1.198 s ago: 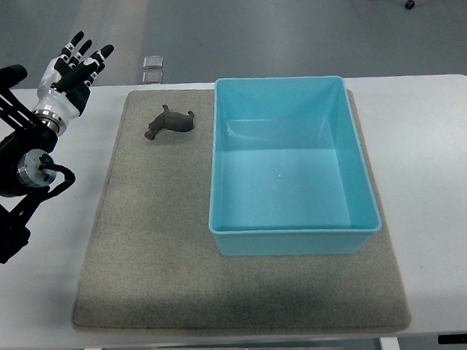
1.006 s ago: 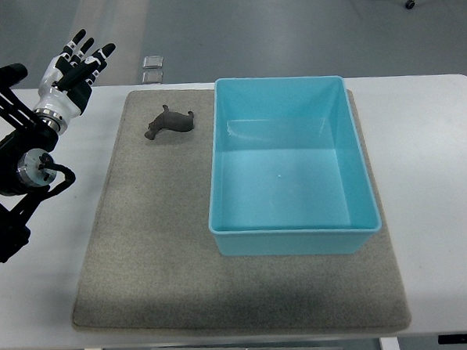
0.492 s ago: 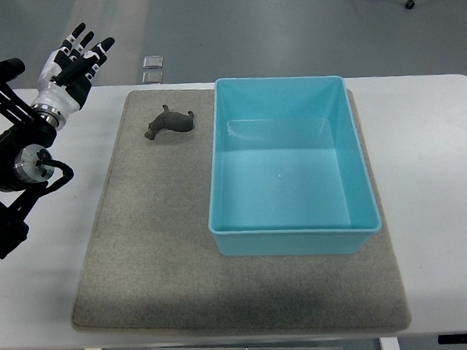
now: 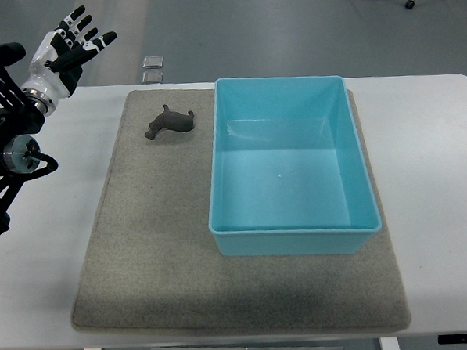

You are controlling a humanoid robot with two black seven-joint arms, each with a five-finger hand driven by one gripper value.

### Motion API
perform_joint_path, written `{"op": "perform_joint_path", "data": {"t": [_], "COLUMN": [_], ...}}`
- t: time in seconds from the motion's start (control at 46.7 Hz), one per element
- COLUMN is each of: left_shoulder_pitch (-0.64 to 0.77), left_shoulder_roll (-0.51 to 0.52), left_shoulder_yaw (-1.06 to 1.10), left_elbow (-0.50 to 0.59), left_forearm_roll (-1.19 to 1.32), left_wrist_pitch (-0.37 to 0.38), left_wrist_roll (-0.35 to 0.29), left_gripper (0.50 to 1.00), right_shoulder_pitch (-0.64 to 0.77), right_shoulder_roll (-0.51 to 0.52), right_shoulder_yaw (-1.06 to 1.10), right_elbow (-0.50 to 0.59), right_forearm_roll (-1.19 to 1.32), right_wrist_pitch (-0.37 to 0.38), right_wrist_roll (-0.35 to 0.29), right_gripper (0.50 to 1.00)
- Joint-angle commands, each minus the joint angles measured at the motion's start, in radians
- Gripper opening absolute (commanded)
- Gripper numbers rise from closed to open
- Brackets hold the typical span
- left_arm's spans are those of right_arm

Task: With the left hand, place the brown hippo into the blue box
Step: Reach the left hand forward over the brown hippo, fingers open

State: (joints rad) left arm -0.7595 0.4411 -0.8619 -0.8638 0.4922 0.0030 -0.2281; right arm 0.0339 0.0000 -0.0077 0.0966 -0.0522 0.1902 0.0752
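A small dark brown hippo [image 4: 169, 122] lies on the grey felt mat [image 4: 143, 242], near its far left corner. Just right of it stands the empty blue box [image 4: 289, 164]. My left hand [image 4: 68, 47] is raised over the table's far left corner, well to the left of the hippo and apart from it. Its black-and-white fingers [image 4: 93, 43] are spread and hold nothing. The right arm does not show.
The mat lies on a white table [image 4: 437, 172]. Two small clear squares [image 4: 153, 68] lie on the floor beyond the far edge. The left arm's black frame [image 4: 5, 148] fills the left edge of the picture.
My left hand has risen and drawn back towards the far left, away from the mat. The hippo and the box have not moved.
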Motion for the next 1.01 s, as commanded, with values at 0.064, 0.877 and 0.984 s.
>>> {"op": "perform_joint_path", "data": {"t": [0.064, 0.877, 0.984], "left_shoulder_pitch": [-0.015, -0.115, -0.123], "left_shoulder_roll": [0.002, 0.041, 0.038], "left_shoulder_yaw": [0.037, 0.193, 0.193], "left_elbow": [0.012, 0.066, 0.062], "left_forearm_roll": [0.075, 0.423, 0.502], "left_wrist_pitch": [-0.006, -0.071, -0.037], "left_wrist_roll": [0.003, 0.038, 0.038], "left_gripper": [0.992, 0.994, 0.996], "right_shoulder_pitch": [0.000, 0.000, 0.000], "right_shoulder_roll": [0.000, 0.000, 0.000], "right_shoulder_yaw": [0.000, 0.000, 0.000], "right_elbow": [0.000, 0.000, 0.000], "right_forearm_roll": [0.000, 0.000, 0.000], "right_wrist_pitch": [0.000, 0.000, 0.000], "right_wrist_roll": [0.000, 0.000, 0.000], "right_gripper": [0.936, 0.936, 0.936]}}
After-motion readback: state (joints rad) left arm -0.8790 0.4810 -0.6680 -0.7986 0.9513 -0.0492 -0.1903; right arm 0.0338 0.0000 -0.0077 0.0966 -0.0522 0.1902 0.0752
